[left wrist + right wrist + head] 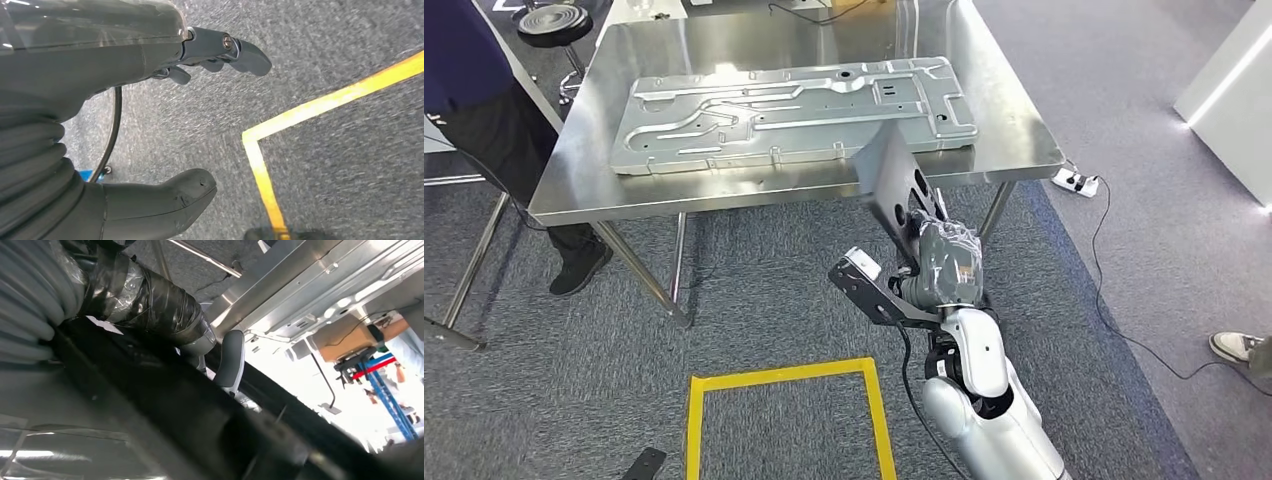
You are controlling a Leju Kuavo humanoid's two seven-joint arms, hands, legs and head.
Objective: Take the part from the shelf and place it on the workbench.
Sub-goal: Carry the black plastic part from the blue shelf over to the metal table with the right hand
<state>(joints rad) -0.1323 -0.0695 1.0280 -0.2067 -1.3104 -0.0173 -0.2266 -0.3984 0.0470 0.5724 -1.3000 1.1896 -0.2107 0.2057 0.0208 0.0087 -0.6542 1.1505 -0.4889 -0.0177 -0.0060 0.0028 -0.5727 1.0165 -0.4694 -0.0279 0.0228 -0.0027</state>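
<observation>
Grey carpet [754,300] covers the floor, and on it, at the far left, a person in dark clothes [484,110] stands beside a stainless steel tabletop [1014,135] on slanted metal legs. A black stool [552,22] sits behind that corner. On the tabletop lies a large stamped sheet-metal panel [794,110], flat and running nearly the whole width. Below the tabletop, a yellow taped rectangle [784,378] marks the carpet near the robot.

In the left wrist view the left hand [165,120] hangs over the carpet with its fingers [240,50] and thumb [165,200] apart, holding nothing; a corner of the yellow tape [260,145] lies beneath it.

To the right of the yellow rectangle the right hand [942,262] is raised just in front of the tabletop's front edge, gripping the lower end of the part [894,185], a dark flat metal plate with holes. The plate stands tilted, its upper end overlapping the tabletop edge and the front edge of the panel; whether it touches them cannot be told. In the right wrist view its dark surface [165,410] lies close under the hand.

Further right, a white power strip [1076,181] with a black cable lies on the carpet, and a shoe [1236,347] shows at the edge. No writing can be read.
</observation>
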